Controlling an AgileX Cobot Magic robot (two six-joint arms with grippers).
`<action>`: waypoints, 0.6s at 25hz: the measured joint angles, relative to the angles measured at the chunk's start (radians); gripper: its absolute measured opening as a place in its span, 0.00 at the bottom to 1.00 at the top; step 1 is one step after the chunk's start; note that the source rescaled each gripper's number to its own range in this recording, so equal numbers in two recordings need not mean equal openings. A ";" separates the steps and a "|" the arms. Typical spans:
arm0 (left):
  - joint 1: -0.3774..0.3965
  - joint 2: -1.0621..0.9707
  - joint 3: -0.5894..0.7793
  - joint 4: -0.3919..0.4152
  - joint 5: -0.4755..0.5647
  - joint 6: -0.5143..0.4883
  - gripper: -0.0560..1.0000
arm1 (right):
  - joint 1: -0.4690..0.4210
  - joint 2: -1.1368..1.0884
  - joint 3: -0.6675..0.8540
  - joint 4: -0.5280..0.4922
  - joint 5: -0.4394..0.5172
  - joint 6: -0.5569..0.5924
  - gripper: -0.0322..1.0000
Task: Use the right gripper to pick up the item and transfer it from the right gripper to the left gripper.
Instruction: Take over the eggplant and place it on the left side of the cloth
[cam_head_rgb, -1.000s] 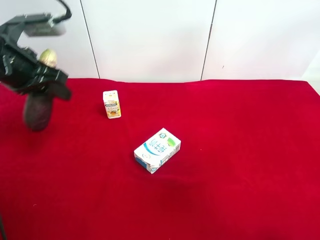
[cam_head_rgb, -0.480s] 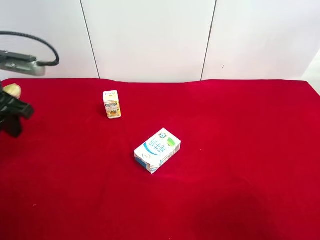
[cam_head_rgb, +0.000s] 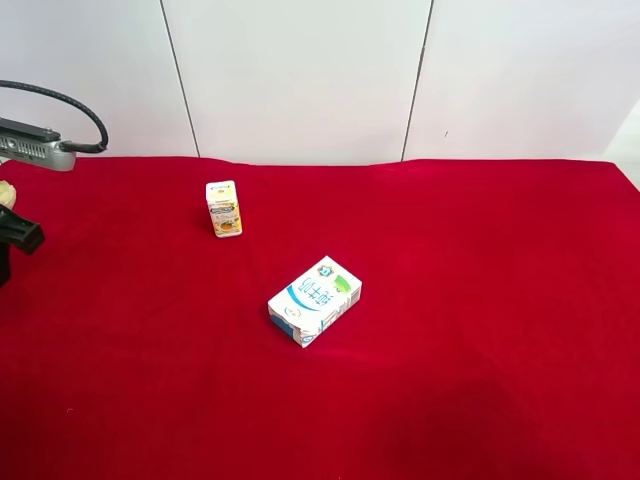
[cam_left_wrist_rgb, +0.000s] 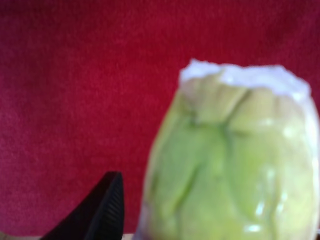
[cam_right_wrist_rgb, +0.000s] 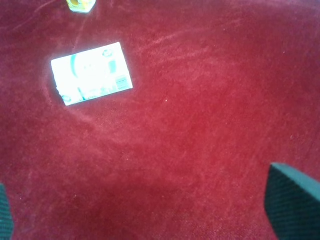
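The black left gripper (cam_head_rgb: 8, 235), at the far left of the red cloth (cam_head_rgb: 450, 300), is clamped on the dark purple eggplant's yellow-green stem end (cam_left_wrist_rgb: 232, 165); the right gripper's dark fingertips (cam_right_wrist_rgb: 292, 207) stand wide apart

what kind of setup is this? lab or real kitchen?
Looks like a lab tabletop rig, not a kitchen: a table under a plain red cloth, bare white wall panels behind, and only staged props, a white-blue carton and a small juice carton.
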 joint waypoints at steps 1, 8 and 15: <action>0.000 0.014 0.000 -0.002 0.000 0.000 0.06 | 0.000 0.000 -0.001 0.000 0.000 0.000 1.00; 0.000 0.128 0.000 -0.008 -0.106 0.001 0.06 | 0.000 0.000 -0.001 0.000 -0.001 0.000 1.00; 0.000 0.211 0.000 -0.008 -0.229 0.013 0.06 | 0.000 0.000 -0.001 0.000 -0.001 0.000 1.00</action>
